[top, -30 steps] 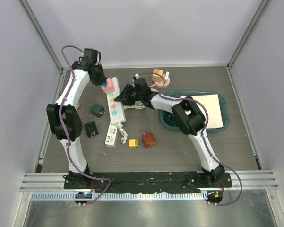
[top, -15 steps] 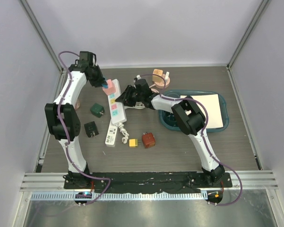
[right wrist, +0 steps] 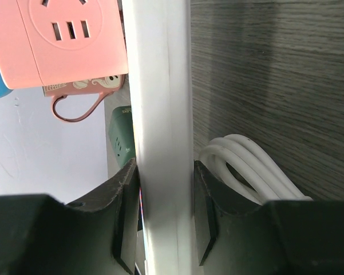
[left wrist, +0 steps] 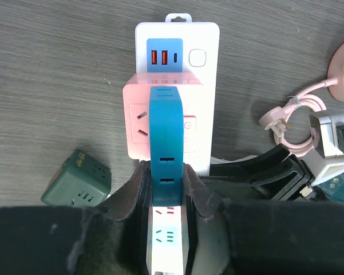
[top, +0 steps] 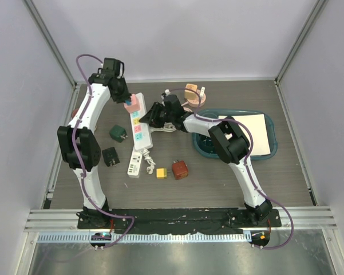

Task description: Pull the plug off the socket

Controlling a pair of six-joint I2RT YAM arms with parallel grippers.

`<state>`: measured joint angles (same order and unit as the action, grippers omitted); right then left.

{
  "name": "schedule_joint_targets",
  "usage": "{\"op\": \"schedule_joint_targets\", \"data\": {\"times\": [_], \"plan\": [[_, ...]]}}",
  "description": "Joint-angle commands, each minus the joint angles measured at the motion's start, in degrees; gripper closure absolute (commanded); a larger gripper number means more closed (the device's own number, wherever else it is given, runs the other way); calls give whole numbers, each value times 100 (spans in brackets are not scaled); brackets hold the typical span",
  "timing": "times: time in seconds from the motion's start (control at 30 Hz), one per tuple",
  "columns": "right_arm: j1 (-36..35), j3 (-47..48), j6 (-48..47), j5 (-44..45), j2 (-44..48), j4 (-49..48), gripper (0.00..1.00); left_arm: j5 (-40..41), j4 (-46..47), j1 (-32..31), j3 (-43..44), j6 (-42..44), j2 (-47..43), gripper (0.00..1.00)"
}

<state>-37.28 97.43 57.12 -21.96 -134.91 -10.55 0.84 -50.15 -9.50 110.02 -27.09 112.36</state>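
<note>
Left wrist: what do the left fingers (left wrist: 138, 195) hold?
– Pinching the blue plug (left wrist: 165, 137), which sits on the pink adapter (left wrist: 136, 127) just ahead.
– And the right fingers (right wrist: 126, 197)?
– Clamped on the white power strip (right wrist: 160, 86).

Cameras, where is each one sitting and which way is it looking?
Top external: high behind the arms, looking down at the table; both arms show.
Left wrist: above the left hand, facing down at the blue plug it grips.
Right wrist: behind the right hand, facing along the white power strip.
Shared: the pink adapter.
</note>
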Motion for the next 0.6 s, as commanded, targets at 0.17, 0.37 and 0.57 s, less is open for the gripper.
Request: {"op": "schedule_joint_targets", "data": {"times": [0.17, 0.37, 0.57], "plan": [[107, -40, 210, 789, 26, 308, 99, -278, -13, -281, -330, -68, -662, 100], [133, 66, 563, 666, -35, 184, 99, -190, 813, -298, -1360, -147, -1145, 100], [133, -83, 607, 728, -26, 106, 99, -5, 1166, -298, -1774, -121, -1401, 100]]}}
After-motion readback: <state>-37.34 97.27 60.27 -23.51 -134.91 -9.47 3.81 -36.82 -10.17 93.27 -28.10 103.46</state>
